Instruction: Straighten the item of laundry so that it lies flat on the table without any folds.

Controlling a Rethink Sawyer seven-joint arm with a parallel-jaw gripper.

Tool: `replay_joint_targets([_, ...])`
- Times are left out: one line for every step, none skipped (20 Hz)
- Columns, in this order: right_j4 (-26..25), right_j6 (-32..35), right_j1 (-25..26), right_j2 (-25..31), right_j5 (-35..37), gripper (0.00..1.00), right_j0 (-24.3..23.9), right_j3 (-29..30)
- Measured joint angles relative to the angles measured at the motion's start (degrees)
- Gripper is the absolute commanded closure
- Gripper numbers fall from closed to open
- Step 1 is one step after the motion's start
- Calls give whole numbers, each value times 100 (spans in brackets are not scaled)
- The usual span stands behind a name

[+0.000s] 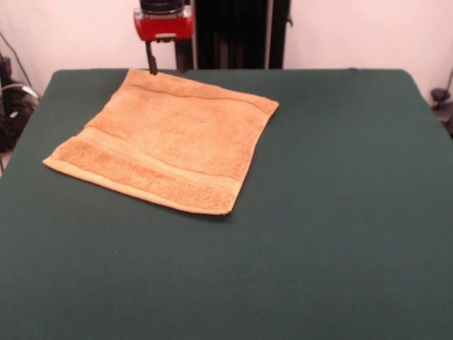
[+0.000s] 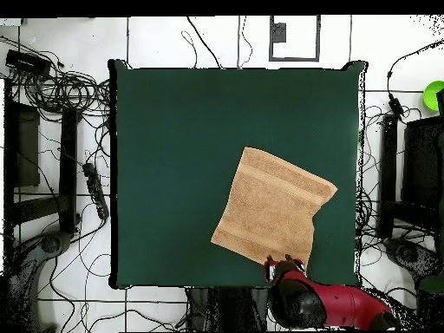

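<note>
I have the towel (image 1: 164,142) spread open on the green table (image 1: 333,212), turned at an angle to the table's edges, with its woven bands showing as paler stripes across the pile. It lies toward the robot's side of the table, and from overhead (image 2: 272,206) its nearest corner almost reaches that table edge (image 2: 173,173). I see no clear folds from the front view, though the surface ripples slightly near the band closest to the camera. I can't pick out the white tag in either view.

The gripper (image 1: 152,68) hangs just above the towel's far corner. Two dark fingertips show below the red wrist in the front view, and the rest of the arm is cut off at the top. Overhead, the gripper (image 2: 283,261) sits at that same towel corner, but the red housing covers the fingers, so I can't tell how far they are spread or whether they pinch the cloth.

There are no containers on the table.
</note>
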Motion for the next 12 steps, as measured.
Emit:
replay_joint_targets([0,0,4,0,0,0,51,0])
replay_joint_targets([0,0,12,0,0,0,100,-1])
replay_joint_targets([0,0,31,0,0,0,185,0])
replay_joint_targets([1,0,49,0,-2,0,254,0])
replay_joint_targets([1,0,67,-1,-3,0,324,-1])
replay_joint_targets([2,0,93,-1,-19,0,391,0])
replay_joint_targets([7,0,128,-2,-43,0,464,0])
replay_joint_targets([31,0,182,-2,-106,0,615,0])
replay_joint_targets([43,0,191,-2,-132,0,677,0])
replay_joint_targets([63,0,196,-2,-160,0,751,0])
replay_joint_targets([92,0,186,-7,-191,0,822,3])
replay_joint_targets([121,0,176,-12,-223,0,894,7])
